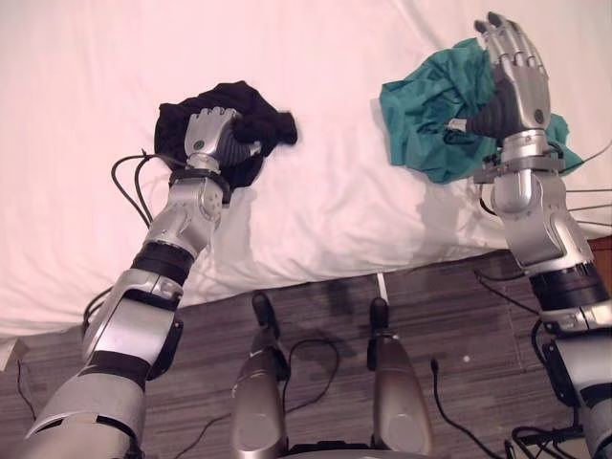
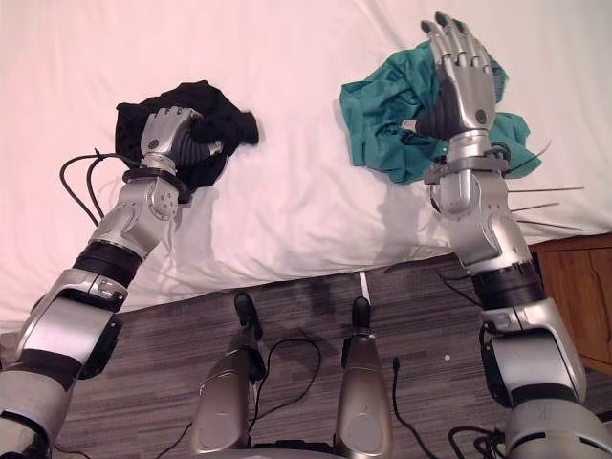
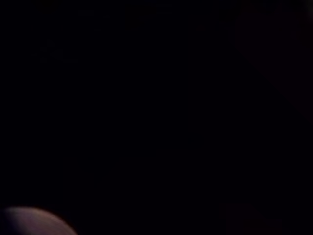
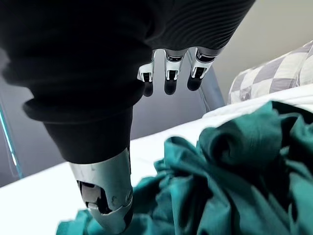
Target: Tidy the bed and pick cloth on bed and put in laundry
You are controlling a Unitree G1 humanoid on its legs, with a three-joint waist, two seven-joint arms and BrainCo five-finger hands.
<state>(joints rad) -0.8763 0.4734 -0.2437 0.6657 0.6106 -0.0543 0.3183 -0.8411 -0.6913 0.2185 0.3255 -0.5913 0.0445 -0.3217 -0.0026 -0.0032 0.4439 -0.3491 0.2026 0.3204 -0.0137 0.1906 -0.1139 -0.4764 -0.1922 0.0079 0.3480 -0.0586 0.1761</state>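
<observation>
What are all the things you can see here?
black cloth: one, black, bunched on the bed, robot's left side
green cloth: one, teal green, crumpled on the bed, robot's right side
bed: one, white sheet, across the upper part of the eye views
pillow: one, grey-and-white checked, on the bed behind the green cloth
floor: one, grey-brown planks, below the bed's edge
cabinet: one, brown wood, beside the bed at the robot's right
left robot hand: one, silver, fingers curled into the black cloth
right robot hand: one, silver, fingers straight, over the green cloth
</observation>
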